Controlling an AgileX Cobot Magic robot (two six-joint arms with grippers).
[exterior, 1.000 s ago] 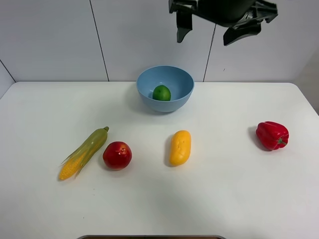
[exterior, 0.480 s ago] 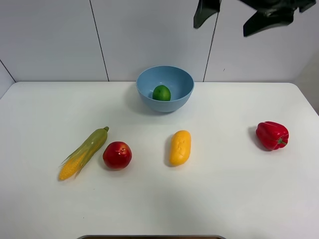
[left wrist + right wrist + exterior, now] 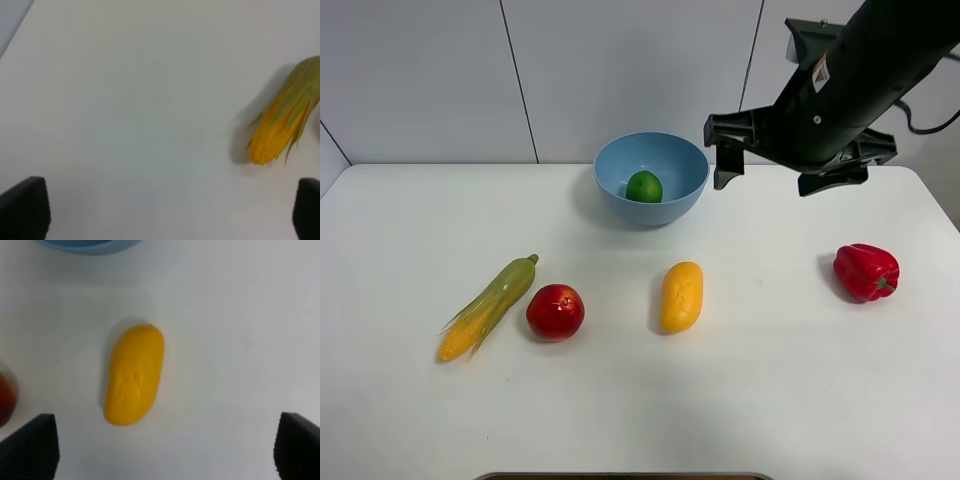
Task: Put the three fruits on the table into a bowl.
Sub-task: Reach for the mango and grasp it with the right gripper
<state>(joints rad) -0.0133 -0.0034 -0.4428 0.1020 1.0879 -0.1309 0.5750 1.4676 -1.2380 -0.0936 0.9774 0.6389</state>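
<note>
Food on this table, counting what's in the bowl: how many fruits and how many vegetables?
Fruits: 3 – lime in the bowl, apple, mango
Vegetables: 2 – corn cob, bell pepper
Total: 5

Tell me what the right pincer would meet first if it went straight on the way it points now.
Probably the mango, or the table beside it; depth is unclear.
</note>
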